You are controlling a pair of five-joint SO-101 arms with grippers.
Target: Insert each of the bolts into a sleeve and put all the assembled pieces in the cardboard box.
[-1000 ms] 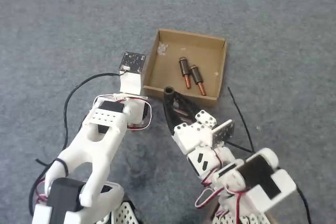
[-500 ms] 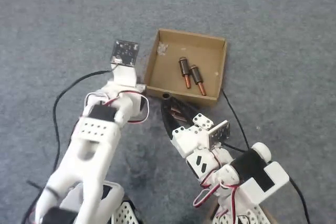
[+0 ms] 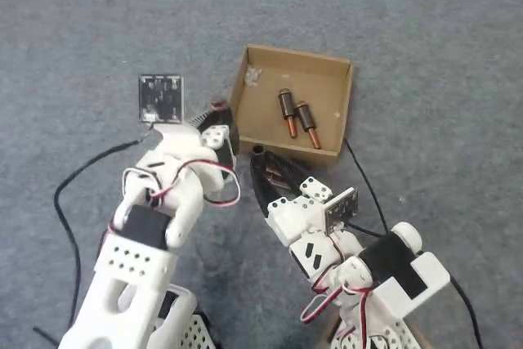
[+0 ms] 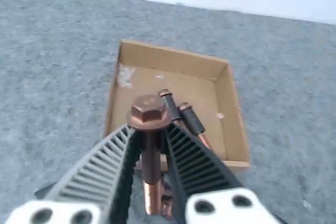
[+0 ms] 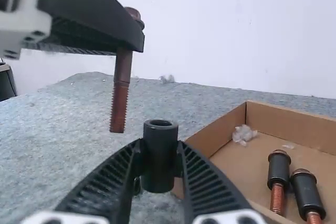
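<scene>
My left gripper (image 4: 149,132) is shut on a copper bolt (image 4: 149,124), held upright with its hex head on top. From above, that bolt (image 3: 218,106) hangs just outside the left wall of the cardboard box (image 3: 237,96). My right gripper (image 5: 159,148) is shut on a black sleeve (image 5: 159,153), which stands upright with its hole up. The bolt's threaded tip (image 5: 118,119) hangs beside the sleeve and about level with its rim, not in the hole. The sleeve (image 3: 258,153) is near the box's front wall. Two assembled pieces (image 3: 287,108) (image 3: 307,120) lie in the box.
A bit of white fluff (image 3: 252,76) lies in the box's back left corner. Grey carpet (image 3: 425,104) covers the table all around. A black cable trails from the right arm near the box's front right corner.
My left arm has swung away from the box's front left corner and lifted, so the bolt now stands upright beside the box's left wall. The right gripper shifted slightly left with the sleeve, then held.
</scene>
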